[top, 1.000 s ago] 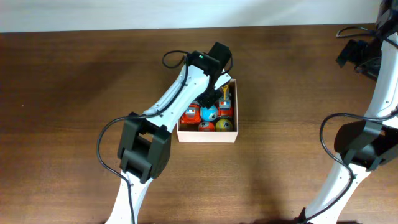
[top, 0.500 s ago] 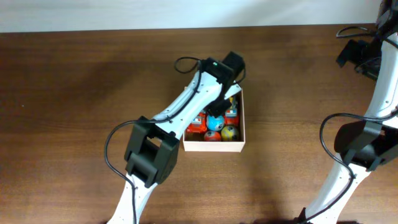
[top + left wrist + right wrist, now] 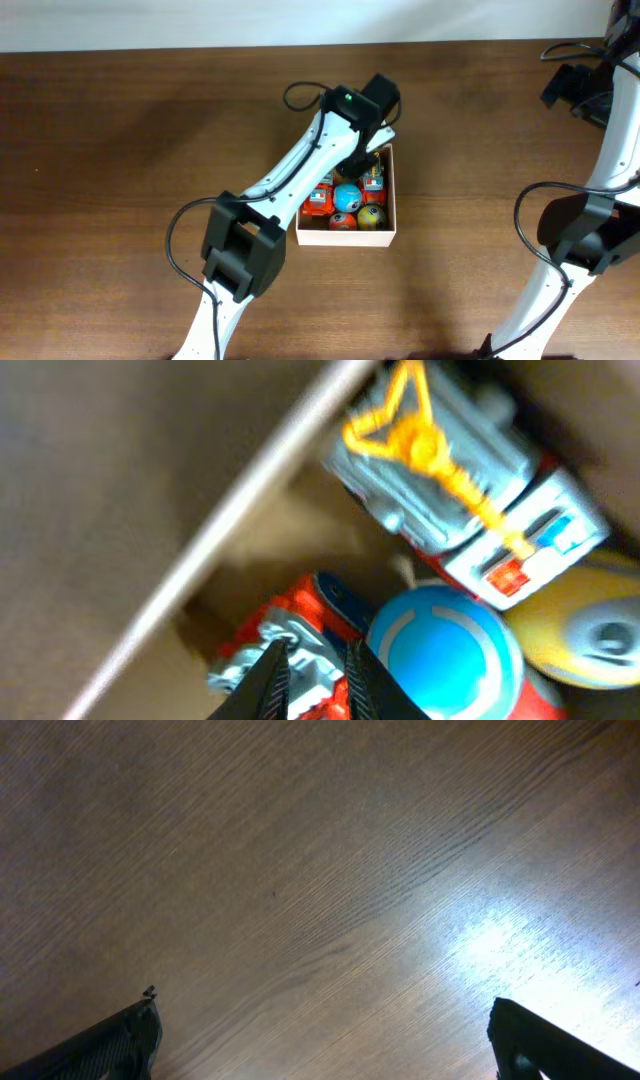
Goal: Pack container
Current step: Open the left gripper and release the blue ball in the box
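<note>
The container [image 3: 346, 237] is a small white-walled box near the table's middle, and its white rim shows in the left wrist view [image 3: 250, 490]. It holds a red toy truck [image 3: 300, 615], a grey truck with a yellow ladder [image 3: 440, 470], a blue ball [image 3: 347, 197] and a yellow ball [image 3: 371, 214]. My left gripper [image 3: 315, 670] reaches into the box's back left part. Its fingers are slightly open above the red truck's grey end. My right gripper [image 3: 325, 1040] is open and empty above bare wood at the far right.
The right arm's elbow is at the right edge, with cables [image 3: 575, 85] at the back right corner. The left arm [image 3: 290, 175] crosses the table from the front left to the box. A pale wall runs along the table's far edge.
The left gripper and the container have both shifted to the right and a little toward the front. The right arm has not moved.
</note>
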Controlling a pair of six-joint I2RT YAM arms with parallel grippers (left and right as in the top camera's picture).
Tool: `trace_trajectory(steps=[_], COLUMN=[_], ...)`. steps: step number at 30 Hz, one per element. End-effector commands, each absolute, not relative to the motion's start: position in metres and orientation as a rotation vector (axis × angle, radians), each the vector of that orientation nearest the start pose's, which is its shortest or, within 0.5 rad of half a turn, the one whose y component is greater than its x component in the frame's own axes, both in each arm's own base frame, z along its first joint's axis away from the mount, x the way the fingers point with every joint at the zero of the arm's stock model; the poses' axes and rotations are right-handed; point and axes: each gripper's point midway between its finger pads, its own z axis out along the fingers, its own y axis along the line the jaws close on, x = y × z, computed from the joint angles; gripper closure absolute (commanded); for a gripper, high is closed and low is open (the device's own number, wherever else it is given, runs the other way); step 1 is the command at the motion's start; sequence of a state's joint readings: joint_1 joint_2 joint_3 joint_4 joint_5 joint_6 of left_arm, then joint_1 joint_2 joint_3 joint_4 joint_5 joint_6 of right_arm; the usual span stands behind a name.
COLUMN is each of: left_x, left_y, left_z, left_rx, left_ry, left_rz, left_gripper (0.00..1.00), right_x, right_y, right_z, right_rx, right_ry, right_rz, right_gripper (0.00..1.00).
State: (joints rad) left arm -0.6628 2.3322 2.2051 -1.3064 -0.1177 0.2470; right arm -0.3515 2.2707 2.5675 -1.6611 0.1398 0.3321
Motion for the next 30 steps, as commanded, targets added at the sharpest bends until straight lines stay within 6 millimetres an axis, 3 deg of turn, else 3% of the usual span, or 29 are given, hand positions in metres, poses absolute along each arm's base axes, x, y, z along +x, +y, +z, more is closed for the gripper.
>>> trace_trajectory(steps=[1, 4, 9, 18, 30], left_x=[0.407, 0.405, 0.390, 0.371, 0.337], left_y=[-0.289, -0.287, -0.275, -0.267, -0.249], left_z=[0.111, 0.116, 0.114, 0.112, 0.113], left_rx=[1.265, 1.269, 1.282, 1.080, 0.997], left_ry=[2.625, 2.631, 2.706, 2.878, 3.071], left_rz=[0.135, 0.142, 0.166, 0.141, 0.168], left_gripper=[0.73, 0.52, 0.51, 0.51, 0.51], right_x=[0.419, 0.419, 0.419, 0.419, 0.419], right_y=[-0.178, -0.178, -0.178, -0.178, -0.178], right_z=[0.228, 0.228, 0.228, 0.228, 0.228], right_rx=[0.985, 0.985, 0.985, 0.985, 0.985], right_ry=[2.697, 2.697, 2.697, 2.697, 2.697], right_rz=[-0.206, -0.206, -0.207, -0.206, -0.206], right_gripper=[0.01, 0.01, 0.01, 0.01, 0.01])
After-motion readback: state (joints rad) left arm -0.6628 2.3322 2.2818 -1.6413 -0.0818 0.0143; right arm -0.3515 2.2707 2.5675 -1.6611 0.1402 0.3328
